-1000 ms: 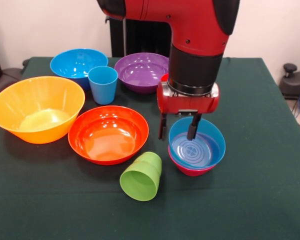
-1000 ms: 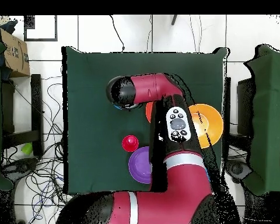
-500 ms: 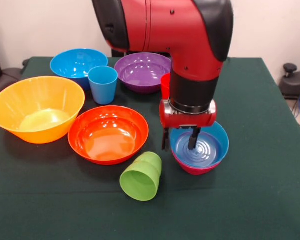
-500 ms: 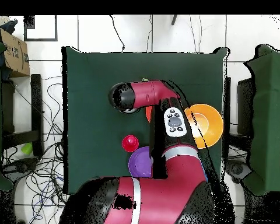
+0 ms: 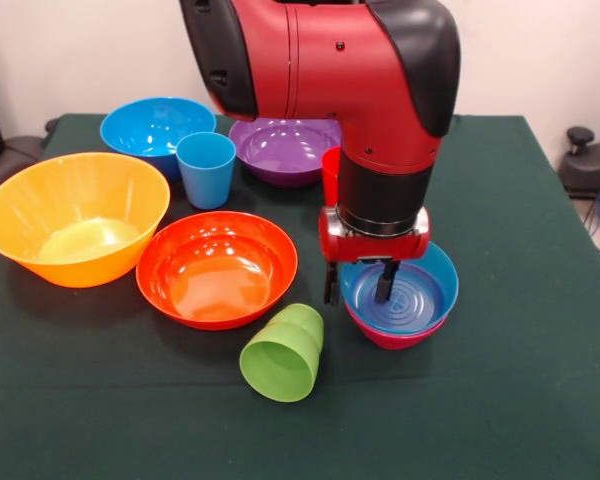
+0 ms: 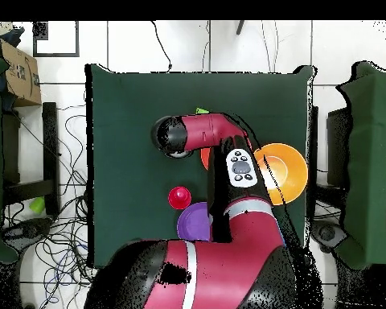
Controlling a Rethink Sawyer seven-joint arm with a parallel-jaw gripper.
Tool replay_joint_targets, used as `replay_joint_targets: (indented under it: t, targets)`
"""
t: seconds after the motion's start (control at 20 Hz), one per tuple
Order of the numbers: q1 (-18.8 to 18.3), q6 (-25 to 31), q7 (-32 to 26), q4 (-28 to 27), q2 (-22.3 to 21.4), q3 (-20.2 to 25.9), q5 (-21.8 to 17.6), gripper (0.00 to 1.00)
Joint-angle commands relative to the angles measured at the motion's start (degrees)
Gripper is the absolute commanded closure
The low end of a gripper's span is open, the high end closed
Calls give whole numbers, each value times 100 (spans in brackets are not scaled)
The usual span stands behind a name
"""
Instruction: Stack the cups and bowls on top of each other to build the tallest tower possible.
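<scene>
The hand [image 5: 359, 285] hangs low over the small blue bowl [image 5: 400, 295], right of centre in the front view, its two dark fingers [image 5: 385, 281] spread either side of that bowl's left rim, one outside and one inside; whether they press the rim I cannot tell. The small blue bowl sits nested in a small magenta bowl [image 5: 385, 338], whose edge shows beneath it. Just left, the lime green cup [image 5: 283, 355] lies on its side, mouth toward the lower left, close to the red-orange bowl [image 5: 217, 268]. At the left edge stands the very large yellow-orange bowl [image 5: 75, 217]; behind it are the large blue bowl [image 5: 157, 127], the upright light blue cup [image 5: 206, 169] and the purple bowl [image 5: 283, 144]. A red cup [image 5: 330, 172] peeks out behind the arm. The green counter [image 5: 510, 400] is bare along the bottom edge and the whole right side. In the overhead view the arm covers most of the ware; the red cup [image 6: 179, 197] stands in open cloth left of it.
</scene>
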Motion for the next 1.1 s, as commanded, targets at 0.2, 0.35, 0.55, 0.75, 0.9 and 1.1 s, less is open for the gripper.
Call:
replay_joint_targets:
  t: [0.2,0.35,0.55,0.75,0.9,1.1]
  targets:
    - [-209,406,-282,570,-449,495,161,0]
    - [-218,823,-304,921,-942,585,396,0]
    - [-239,1241,-310,1309,-1410,713,715,0]
    - [-290,1322,-410,1405,-1500,752,791,0]
    - [-341,1101,-449,1375,-1307,786,734,0]
    - [-341,897,-450,1221,-1004,791,607,0]
